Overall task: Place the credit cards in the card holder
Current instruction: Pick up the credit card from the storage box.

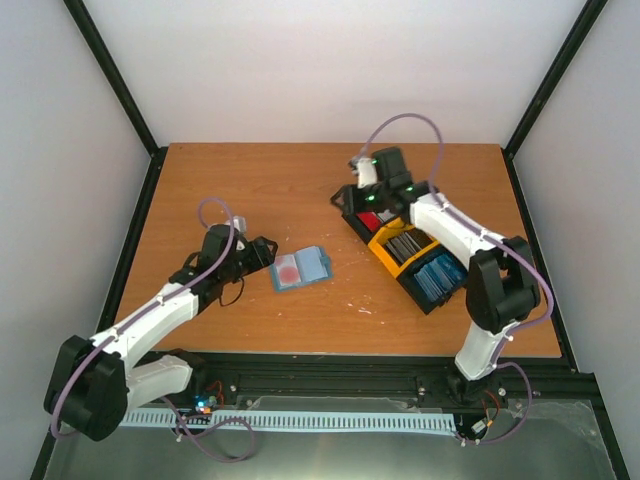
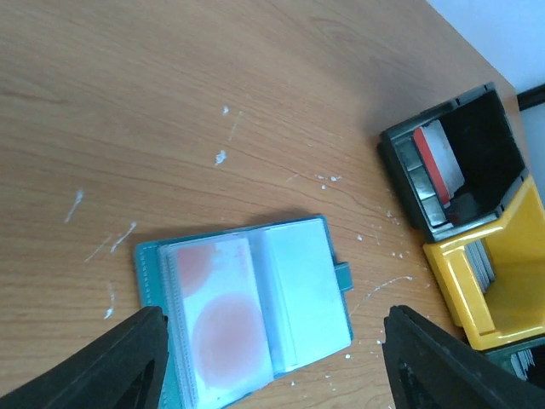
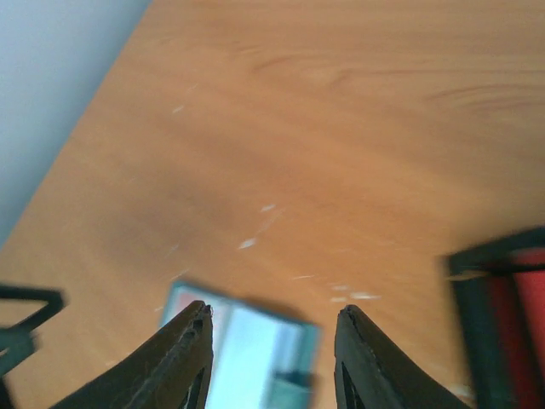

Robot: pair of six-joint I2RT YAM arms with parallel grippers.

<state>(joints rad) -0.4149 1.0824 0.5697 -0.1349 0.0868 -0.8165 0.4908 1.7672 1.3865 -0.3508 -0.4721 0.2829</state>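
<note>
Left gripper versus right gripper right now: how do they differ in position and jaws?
The left gripper sits by the open card holder, on its left in the top view. The right gripper is over at the tray, by the far end that holds red cards. The left gripper's jaws stand wider apart than the right gripper's. Shared: both are open, hold nothing, and show the card holder in their wrist views.

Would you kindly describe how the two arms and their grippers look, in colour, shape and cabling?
The left arm and right arm both have white shells with bulky black joint housings. A lilac cable loops along each. Small green lights glow near the right wrist. The left gripper and right gripper carry black, tapering fingers.
</note>
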